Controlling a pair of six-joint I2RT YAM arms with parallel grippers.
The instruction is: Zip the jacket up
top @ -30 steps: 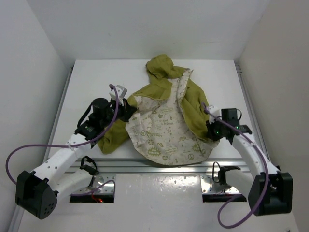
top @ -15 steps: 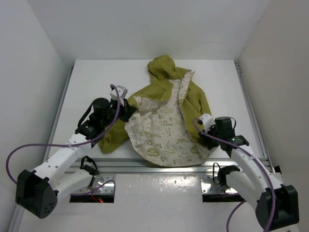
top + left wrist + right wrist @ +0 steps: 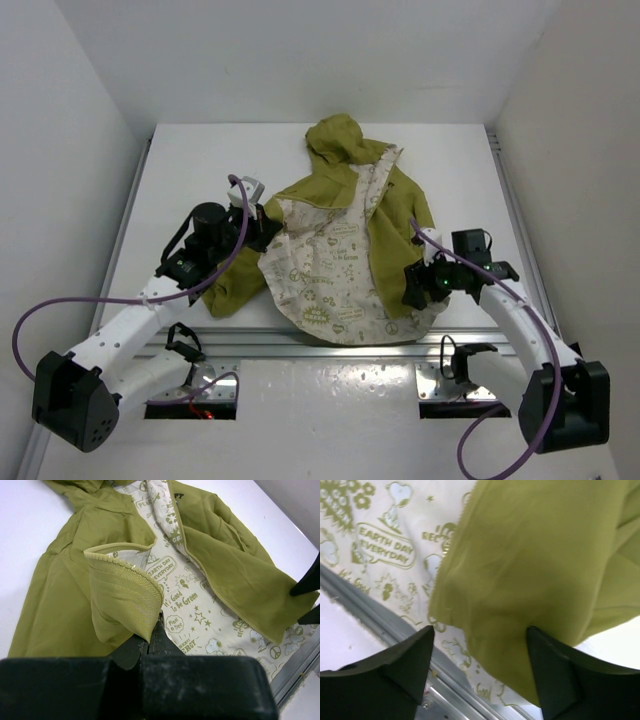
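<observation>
At the jacket (image 3: 345, 250) hem, right fingers (image 3: 390, 665) hover spread wide; left fingers (image 3: 159, 636) pinch its raised flap.

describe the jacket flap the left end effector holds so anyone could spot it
On the white table lies an open olive jacket. The left end effector pinches one front edge, the only part lifted, its zipper teeth curling upward.

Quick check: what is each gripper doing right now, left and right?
Left gripper: closed, pinching the zipper edge of the jacket.
Right gripper: open, jaws apart over the jacket, holding nothing.
</observation>
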